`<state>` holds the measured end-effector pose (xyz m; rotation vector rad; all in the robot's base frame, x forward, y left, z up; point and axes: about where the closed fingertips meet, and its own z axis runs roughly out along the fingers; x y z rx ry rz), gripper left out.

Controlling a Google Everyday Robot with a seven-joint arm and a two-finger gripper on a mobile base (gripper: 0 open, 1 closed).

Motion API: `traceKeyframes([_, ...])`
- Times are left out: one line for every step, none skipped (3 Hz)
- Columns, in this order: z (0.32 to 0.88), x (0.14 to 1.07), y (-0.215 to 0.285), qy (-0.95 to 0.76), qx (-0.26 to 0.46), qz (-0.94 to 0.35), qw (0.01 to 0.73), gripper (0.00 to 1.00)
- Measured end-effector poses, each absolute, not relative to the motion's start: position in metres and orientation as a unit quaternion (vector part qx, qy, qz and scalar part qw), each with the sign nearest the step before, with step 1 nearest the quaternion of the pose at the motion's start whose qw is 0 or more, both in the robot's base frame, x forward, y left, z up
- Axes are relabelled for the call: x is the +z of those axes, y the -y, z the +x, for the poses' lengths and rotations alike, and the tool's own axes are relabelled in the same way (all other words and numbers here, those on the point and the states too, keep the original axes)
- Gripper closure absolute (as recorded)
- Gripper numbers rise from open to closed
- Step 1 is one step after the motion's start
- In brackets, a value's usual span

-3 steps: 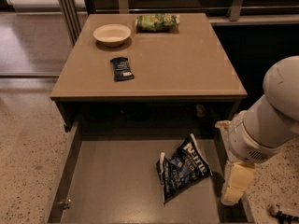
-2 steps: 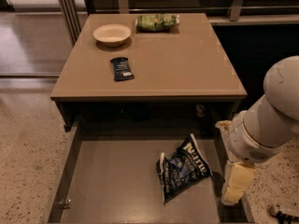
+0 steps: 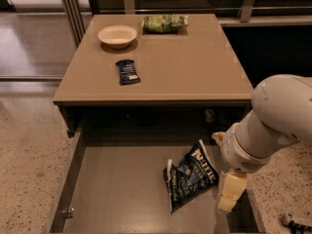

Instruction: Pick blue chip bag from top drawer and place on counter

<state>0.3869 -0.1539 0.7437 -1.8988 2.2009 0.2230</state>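
1. Blue chip bag lies in the top drawer, which stands pulled out below the front edge of the counter.
2. It rests on the drawer's flat grey bottom, in the right half, crumpled and tilted. Its white "Kettle" lettering faces up and its top end points toward the back right.
3. My gripper hangs down inside the drawer near its right wall, just beside the bag's right edge. I cannot tell whether it touches the bag.
4. My gripper is released. The bag lies on the drawer bottom, not lifted.
5. My white arm comes in from the right edge of the view. Its big rounded joint sits above the drawer's right side and just beside the counter's front right corner.
6. On the counter, a cream bowl stands at the back left.
7. A green chip bag lies at the back edge, to the right of the bowl and apart from it.
8. A small dark-blue snack bar wrapper lies flat in front of the bowl, nearer the counter's middle than its left side.
9. A speckled floor shows on both sides of the drawer. A small dark thing lies on it at the bottom right corner, and I cannot make out what it is.
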Motion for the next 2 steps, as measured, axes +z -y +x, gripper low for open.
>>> traceKeyframes([0.394, 0.724, 0.136, -0.743, 0.076, -0.655, 0.116, 0.00])
traceKeyframes([0.396, 0.703, 0.123, -0.739, 0.077, -0.658, 0.120, 0.00])
